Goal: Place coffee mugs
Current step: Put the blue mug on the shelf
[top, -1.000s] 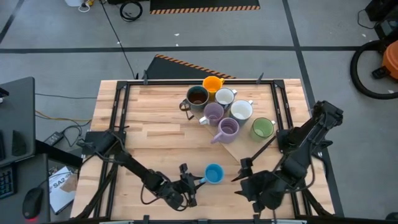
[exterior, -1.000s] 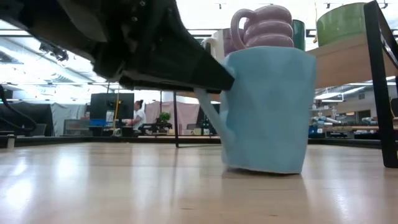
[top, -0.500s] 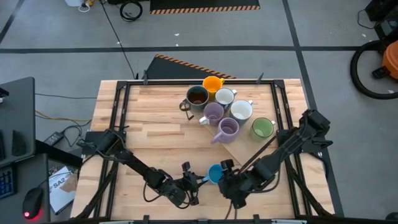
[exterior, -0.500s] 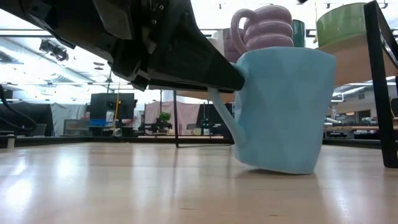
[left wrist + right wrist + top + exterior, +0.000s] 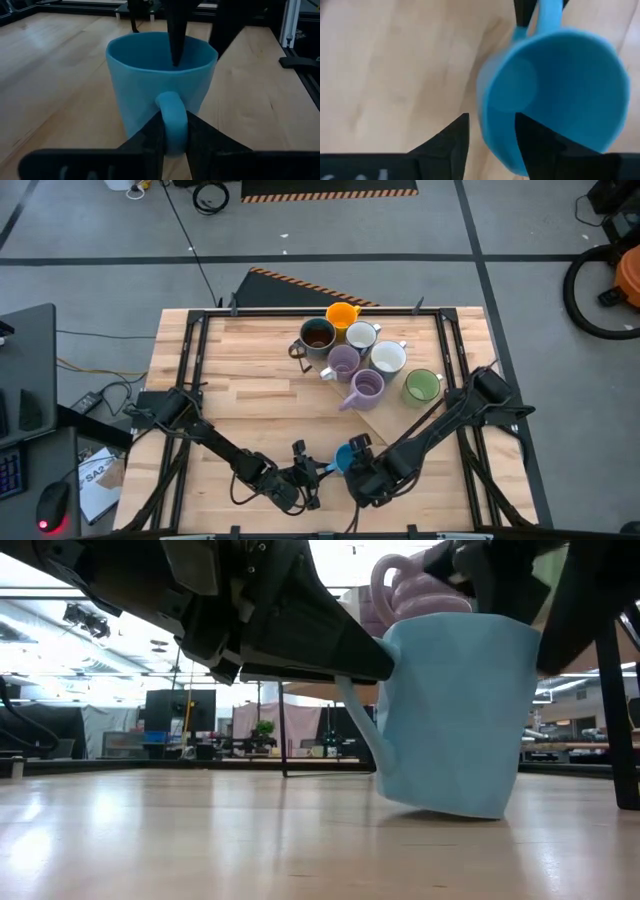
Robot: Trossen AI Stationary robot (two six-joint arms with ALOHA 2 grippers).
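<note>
The blue mug (image 5: 344, 461) is near the table's near edge, tilted in the low view (image 5: 455, 710). My left gripper (image 5: 320, 470) is at its left, shut on its handle. My right gripper (image 5: 357, 448) hangs over the mug's rim, open. One finger is inside the cup and one outside its wall (image 5: 487, 107); I see no touch. Seven other mugs cluster at the far middle: orange (image 5: 342, 314), dark brown (image 5: 317, 335), two white (image 5: 361, 335) (image 5: 388, 358), two purple (image 5: 343, 362) (image 5: 367, 385), and green (image 5: 423, 386). My left gripper pinches the blue mug's handle (image 5: 171, 107) between its two fingers (image 5: 150, 137), coming level from the table's left side. The mug sits tilted in the hold. Whether its lower edge (image 5: 480, 812) still touches the tabletop, I cannot tell.
A tan sheet (image 5: 385, 418) lies under the nearest purple and green mugs. Black frame rails run along the table's left (image 5: 190, 380) and right (image 5: 455, 370) sides. Bare wood spreads across the table's left half (image 5: 240, 395).
My right arm has swung from the near right corner toward the table's left and brought its open fingers over the blue mug's rim. The mug has tipped a little in my left gripper and shifted slightly toward the right arm.
</note>
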